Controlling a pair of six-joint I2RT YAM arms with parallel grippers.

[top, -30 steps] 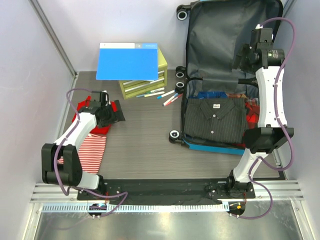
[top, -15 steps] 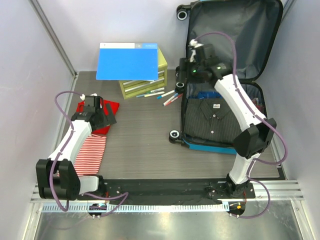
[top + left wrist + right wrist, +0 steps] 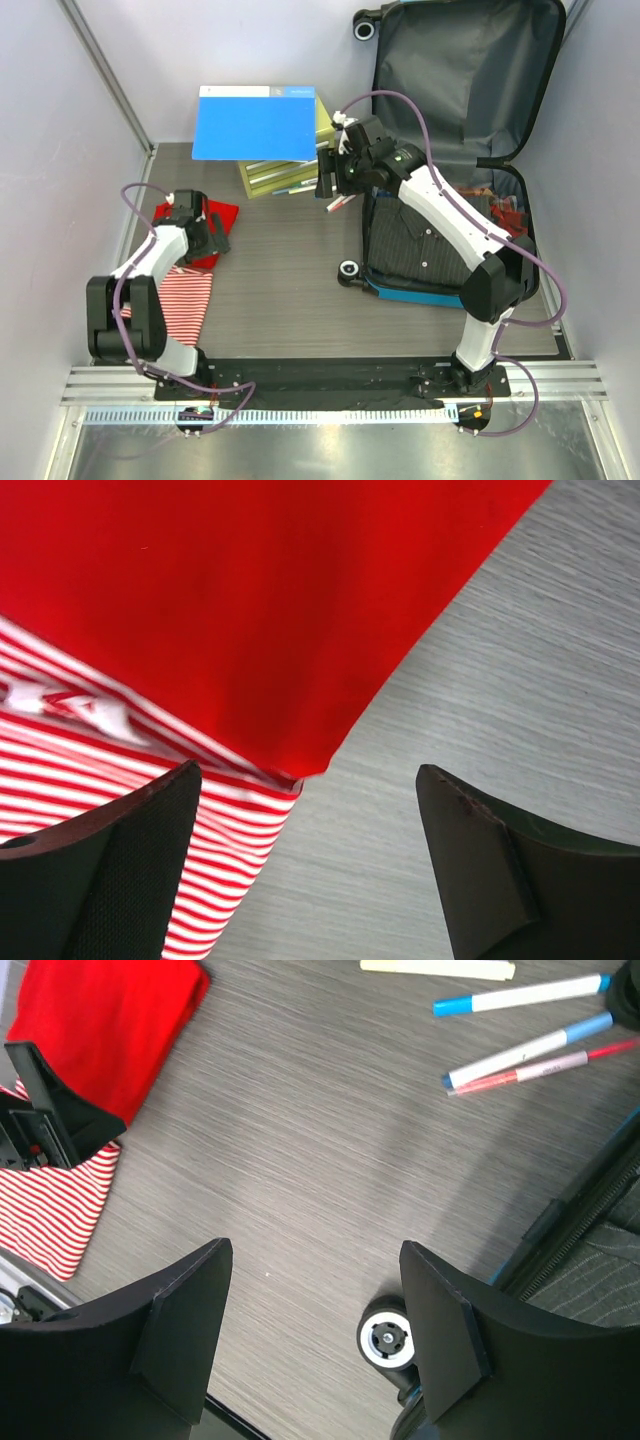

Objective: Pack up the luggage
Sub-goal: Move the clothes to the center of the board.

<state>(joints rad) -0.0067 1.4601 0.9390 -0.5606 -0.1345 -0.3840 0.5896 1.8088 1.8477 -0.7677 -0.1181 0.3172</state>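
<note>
The luggage (image 3: 455, 80) lies open at the right, its lid leaning on the back wall. A dark striped shirt (image 3: 425, 235) is folded in its base. My right gripper (image 3: 333, 178) hangs open and empty left of the luggage, above the pens (image 3: 338, 195). In the right wrist view it (image 3: 315, 1330) is high over bare table, beside a luggage wheel (image 3: 387, 1338). My left gripper (image 3: 207, 233) is open and low over the corner of a red garment (image 3: 250, 600) that lies on a red-and-white striped garment (image 3: 120, 770). Nothing is between its fingers (image 3: 310, 850).
A flat blue folder (image 3: 255, 125) rests on a yellow-green drawer box (image 3: 325, 128) at the back. Several pens (image 3: 520, 1045) lie between the box and the luggage. A red item (image 3: 505, 215) sits in the luggage's right side. The striped garment (image 3: 180, 300) reaches toward the near left edge.
My right arm has swung from the luggage lid at the back right, leftward across the luggage, to above the pens. My left gripper has shifted slightly over the red garment.
</note>
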